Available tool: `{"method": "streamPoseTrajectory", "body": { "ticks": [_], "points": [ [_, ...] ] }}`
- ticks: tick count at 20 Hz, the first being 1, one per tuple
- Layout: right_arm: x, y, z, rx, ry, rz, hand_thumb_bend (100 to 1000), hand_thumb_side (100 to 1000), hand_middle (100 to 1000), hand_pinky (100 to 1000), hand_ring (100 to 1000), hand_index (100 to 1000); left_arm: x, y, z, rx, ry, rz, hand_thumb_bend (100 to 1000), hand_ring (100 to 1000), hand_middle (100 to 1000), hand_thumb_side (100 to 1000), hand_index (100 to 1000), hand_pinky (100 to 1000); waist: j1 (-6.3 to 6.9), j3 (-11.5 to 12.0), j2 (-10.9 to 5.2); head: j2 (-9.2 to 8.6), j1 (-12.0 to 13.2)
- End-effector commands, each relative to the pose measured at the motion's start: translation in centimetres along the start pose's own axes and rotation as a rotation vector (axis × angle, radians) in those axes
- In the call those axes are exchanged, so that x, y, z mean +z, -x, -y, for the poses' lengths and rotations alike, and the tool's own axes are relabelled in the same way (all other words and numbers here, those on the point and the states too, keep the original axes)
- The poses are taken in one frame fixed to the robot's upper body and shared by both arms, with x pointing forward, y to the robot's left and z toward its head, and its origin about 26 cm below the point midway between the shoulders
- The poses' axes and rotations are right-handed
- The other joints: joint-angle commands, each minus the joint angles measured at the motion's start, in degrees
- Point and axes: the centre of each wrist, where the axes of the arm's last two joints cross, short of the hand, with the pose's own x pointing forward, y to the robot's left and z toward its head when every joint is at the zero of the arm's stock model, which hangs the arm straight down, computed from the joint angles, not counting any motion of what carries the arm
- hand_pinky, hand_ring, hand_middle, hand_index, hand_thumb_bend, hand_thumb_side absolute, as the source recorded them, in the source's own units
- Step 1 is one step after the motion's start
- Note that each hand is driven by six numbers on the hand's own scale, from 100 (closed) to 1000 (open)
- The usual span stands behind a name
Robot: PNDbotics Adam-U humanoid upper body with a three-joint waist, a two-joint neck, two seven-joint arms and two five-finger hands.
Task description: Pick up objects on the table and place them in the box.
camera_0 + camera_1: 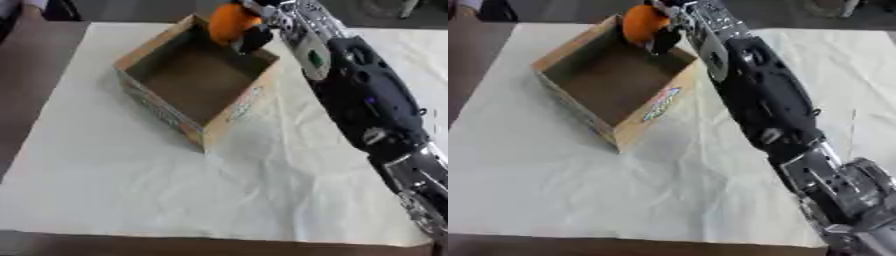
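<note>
An open cardboard box stands on the white cloth at the upper left of centre, its inside bare brown. My right arm reaches from the lower right up across the table. My right hand is over the box's far right corner, its fingers curled round a round orange object. The orange object hangs above the box's far rim. My left hand shows in neither view.
A creased white cloth covers the table, with dark table surface bare along its left side. My black right forearm lies over the cloth's right part.
</note>
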Motion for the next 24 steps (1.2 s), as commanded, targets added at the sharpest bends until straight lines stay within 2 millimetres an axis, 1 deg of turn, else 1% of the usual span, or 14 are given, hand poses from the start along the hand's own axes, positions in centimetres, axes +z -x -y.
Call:
{"method": "streamPoseTrajectory", "body": {
  "ticks": [1,11,14,16,17,20,22,23,24],
  "points": [
    [-0.4,-0.8,0.4,0.029,-0.006,0.022,100,214,641,654,713,611,-0.4,-0.6,0.1,0.006,0.006,0.025,100,423,643,738,680,371,0.37,0.13,-0.82,-0.85,-0.3],
    [-1.5,-2.4,-1.1,0.057,-0.095,0.076,100,213,651,654,726,618,-0.3,-0.6,0.2,0.012,0.008,0.023,100,420,644,738,679,366,0.03,0.55,-0.38,-0.88,-0.54],
    [-2.0,-2.9,-1.6,0.069,-0.126,0.068,100,212,683,663,741,637,-0.3,-0.6,0.2,0.014,0.011,0.022,100,419,644,738,679,365,0.02,0.69,-0.3,-0.86,-0.68],
    [-2.4,-3.2,-2.0,0.075,-0.148,0.052,100,212,709,669,748,674,-0.3,-0.6,0.3,0.016,0.01,0.022,100,419,644,738,679,364,0.0,0.85,-0.23,-0.98,-0.88],
    [-2.6,-3.3,-2.2,0.079,-0.159,0.047,100,198,732,675,754,712,-0.3,-0.6,0.3,0.017,0.01,0.021,100,418,644,737,679,364,0.0,0.92,-0.18,-1.04,-0.95],
    [-3.0,-3.7,-2.8,0.104,-0.205,0.052,100,106,796,688,795,801,-0.3,-0.6,0.3,0.018,0.01,0.02,100,418,644,737,679,363,-0.02,1.06,-0.08,-1.04,-1.11],
    [-3.1,-3.8,-2.8,0.124,-0.231,0.068,100,263,823,703,814,836,-0.3,-0.6,0.3,0.018,0.01,0.02,100,418,644,737,678,363,-0.01,1.06,-0.05,-0.94,-1.16],
    [-3.2,-3.9,-2.6,0.132,-0.238,0.078,100,310,833,711,821,850,-0.3,-0.6,0.3,0.019,0.01,0.019,100,418,644,737,679,363,-0.02,1.04,-0.04,-0.89,-1.21],
    [-3.1,-4.0,-2.5,0.138,-0.241,0.088,100,375,845,719,828,873,-0.3,-0.6,0.3,0.019,0.01,0.019,100,417,644,737,679,363,-0.01,1.01,-0.04,-0.86,-1.25]
  ]
}}
